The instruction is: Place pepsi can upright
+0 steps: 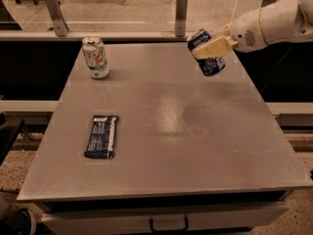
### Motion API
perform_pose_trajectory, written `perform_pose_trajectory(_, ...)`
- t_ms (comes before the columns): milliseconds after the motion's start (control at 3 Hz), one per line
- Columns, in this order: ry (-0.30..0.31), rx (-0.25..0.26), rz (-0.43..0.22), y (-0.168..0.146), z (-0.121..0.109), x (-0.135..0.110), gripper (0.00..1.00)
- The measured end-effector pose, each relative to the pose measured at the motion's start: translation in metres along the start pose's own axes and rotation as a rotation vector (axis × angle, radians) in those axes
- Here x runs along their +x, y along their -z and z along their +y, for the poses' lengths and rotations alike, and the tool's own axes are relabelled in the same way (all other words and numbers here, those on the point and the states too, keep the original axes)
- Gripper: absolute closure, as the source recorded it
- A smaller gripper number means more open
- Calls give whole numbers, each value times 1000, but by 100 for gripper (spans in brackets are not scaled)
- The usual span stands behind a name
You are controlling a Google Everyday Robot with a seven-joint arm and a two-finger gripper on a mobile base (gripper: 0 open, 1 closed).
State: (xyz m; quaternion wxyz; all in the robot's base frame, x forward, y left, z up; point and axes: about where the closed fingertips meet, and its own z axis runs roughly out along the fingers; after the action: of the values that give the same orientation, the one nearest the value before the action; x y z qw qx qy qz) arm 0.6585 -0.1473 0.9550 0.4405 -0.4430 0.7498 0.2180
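Note:
The pepsi can (211, 64) is dark blue with white markings and silver ends. It is held tilted in the air over the far right part of the grey table (161, 131), with its top leaning to the upper left. My gripper (211, 47) reaches in from the right on a white arm and is shut on the can's middle, its tan fingers (215, 46) across the can's side. The can's lower end hangs a little above the tabletop.
A white-and-green can (95, 58) stands upright at the far left of the table. A flat dark blue snack bar wrapper (102, 136) lies at the near left. A glass rail with metal posts (181, 13) runs behind the far edge.

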Motion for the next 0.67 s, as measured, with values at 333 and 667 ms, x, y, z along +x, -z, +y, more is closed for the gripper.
perform_pose_trajectory(333,-32,10,-134,0,-4,3,100)
perform_pose_trajectory(667,-62,-3,-244,-6,-6,6,100)
